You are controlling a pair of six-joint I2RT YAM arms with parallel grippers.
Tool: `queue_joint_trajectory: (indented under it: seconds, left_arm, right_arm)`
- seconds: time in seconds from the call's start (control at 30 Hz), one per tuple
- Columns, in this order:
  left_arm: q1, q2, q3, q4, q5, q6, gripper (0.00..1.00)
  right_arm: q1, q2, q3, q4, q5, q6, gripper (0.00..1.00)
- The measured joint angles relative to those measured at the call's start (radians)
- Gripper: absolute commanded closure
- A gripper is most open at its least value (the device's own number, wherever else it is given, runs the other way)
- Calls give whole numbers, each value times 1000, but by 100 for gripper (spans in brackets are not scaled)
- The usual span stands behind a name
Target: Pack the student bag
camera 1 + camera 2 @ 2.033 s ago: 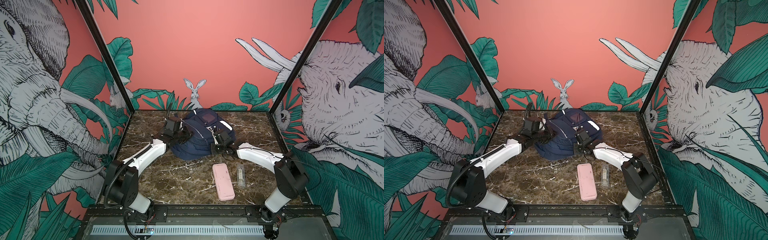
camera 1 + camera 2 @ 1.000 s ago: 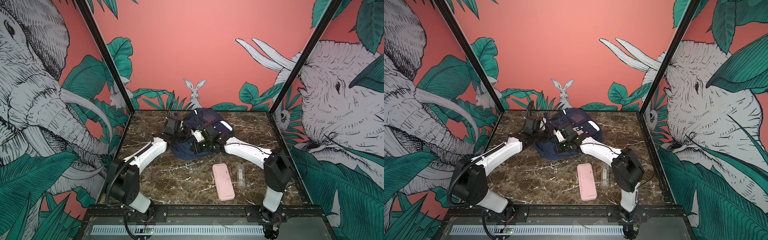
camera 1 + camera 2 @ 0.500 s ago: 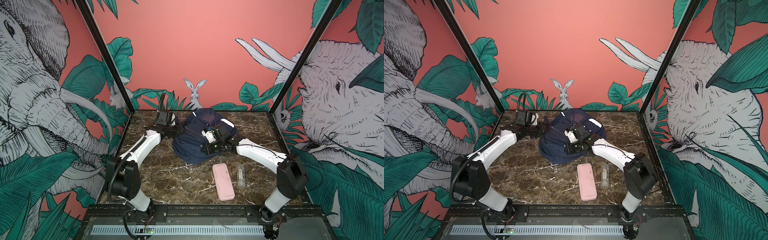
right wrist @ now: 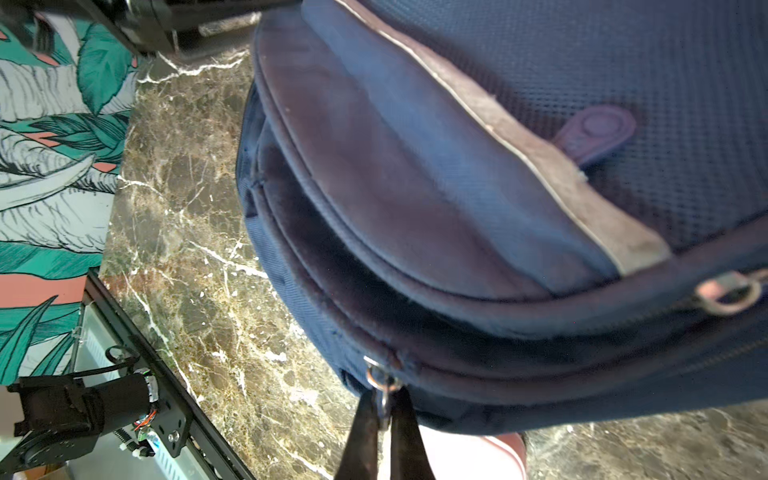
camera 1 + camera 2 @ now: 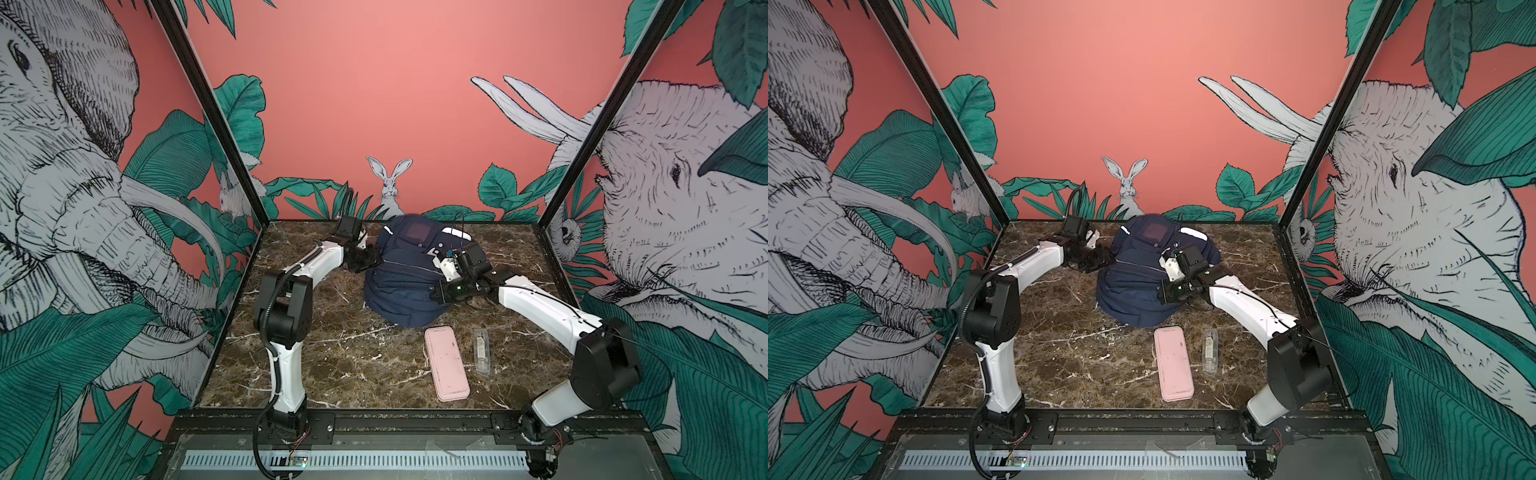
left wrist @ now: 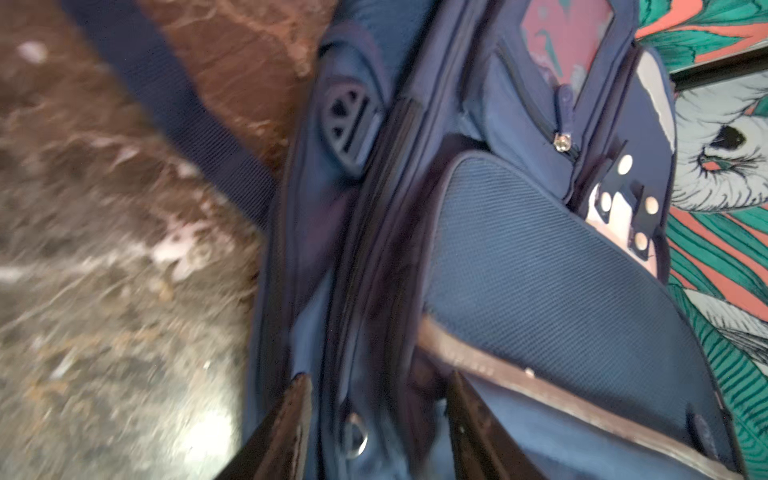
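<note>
The student bag (image 5: 403, 274) lies at the far middle of the desk (image 5: 332, 357). Over the last two seconds it has risen from a flatter heap into a rounder, humped mound and shifted a little on the marble. Its zip pull (image 4: 380, 376) has travelled with the right gripper (image 4: 384, 401). A second ago that gripper reached across to the bag's left-middle; now it sits at the bag's near right side, jaws clenched on the pull's metal ring. Beside the pull, the right wrist view shows the seam gaping dark under the front flap, so a compartment appears to have been unzipped along that stretch. The left gripper (image 5: 370, 264), which had been gripping the bag's far left edge, has released. In the left wrist view its jaws stand apart, with a fold of the bag and another ring between them and no squeeze visible. The pink pencil case (image 5: 446, 365) and the small clear case (image 5: 481, 353) lie where they were, near and to the right, apart from the bag. The packing itself has therefore probably not begun. With the left side no longer braced, any further tug on the zip would likely drag the whole bag rather than open it wider.
</note>
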Motion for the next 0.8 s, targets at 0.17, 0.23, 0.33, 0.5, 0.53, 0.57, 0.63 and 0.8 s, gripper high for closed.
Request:
queue_joint_trajectory:
  seconds: [0.17, 0.23, 0.33, 0.5, 0.53, 0.57, 0.63, 0.8]
  left_arm:
    - [-37, 96, 143, -42, 21, 49, 46]
    - [-44, 117, 165, -63, 21, 61, 48]
    - [-48, 143, 175, -77, 23, 76, 51]
    - [-49, 153, 176, -86, 30, 89, 59]
    - [-49, 153, 176, -87, 30, 91, 65]
    - [-49, 153, 177, -88, 29, 95, 72]
    - [-47, 153, 177, -90, 34, 95, 87]
    - [-46, 143, 148, -54, 48, 72, 100]
  right_arm:
    - [-3, 0, -10, -5, 0, -11, 100]
    - [-5, 0, -14, -6, 3, -14, 100]
    - [-6, 0, -16, -11, 5, -23, 100]
    - [-10, 0, -16, -13, 5, -34, 100]
    - [-11, 0, -16, -13, 5, -34, 100]
    - [-11, 0, -16, -14, 4, -35, 100]
    - [-12, 1, -16, -16, 5, -36, 100]
    - [-14, 9, -14, -31, 0, -41, 100]
